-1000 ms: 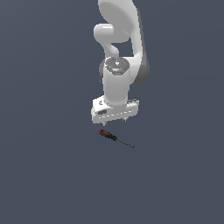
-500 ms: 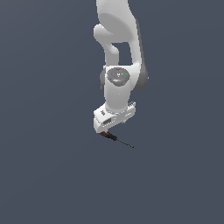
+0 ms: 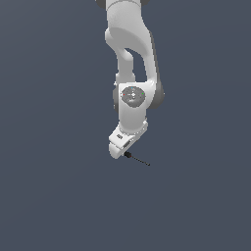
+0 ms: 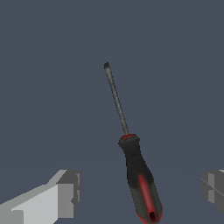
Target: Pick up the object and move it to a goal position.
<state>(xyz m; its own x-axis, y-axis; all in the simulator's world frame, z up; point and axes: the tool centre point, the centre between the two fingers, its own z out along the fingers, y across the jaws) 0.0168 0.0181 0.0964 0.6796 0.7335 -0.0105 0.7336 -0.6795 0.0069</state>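
The screwdriver (image 4: 139, 179) has a red-and-black handle and a thin dark shaft (image 4: 116, 98). It lies flat on the grey floor. In the wrist view its handle sits between my two grey fingertips (image 4: 70, 192), which stand wide apart and do not touch it. My gripper (image 4: 142, 188) is open. In the exterior view the white gripper (image 3: 122, 147) is low over the screwdriver (image 3: 136, 159) and hides most of the handle; the shaft sticks out toward the exterior view's right.
A plain dark grey floor (image 3: 49, 196) fills both views. The white arm (image 3: 132, 63) rises behind the gripper.
The gripper has come down onto the screwdriver and turned about its wrist. The handle, plainly visible a second ago, is now mostly covered by it. The screwdriver has not moved.
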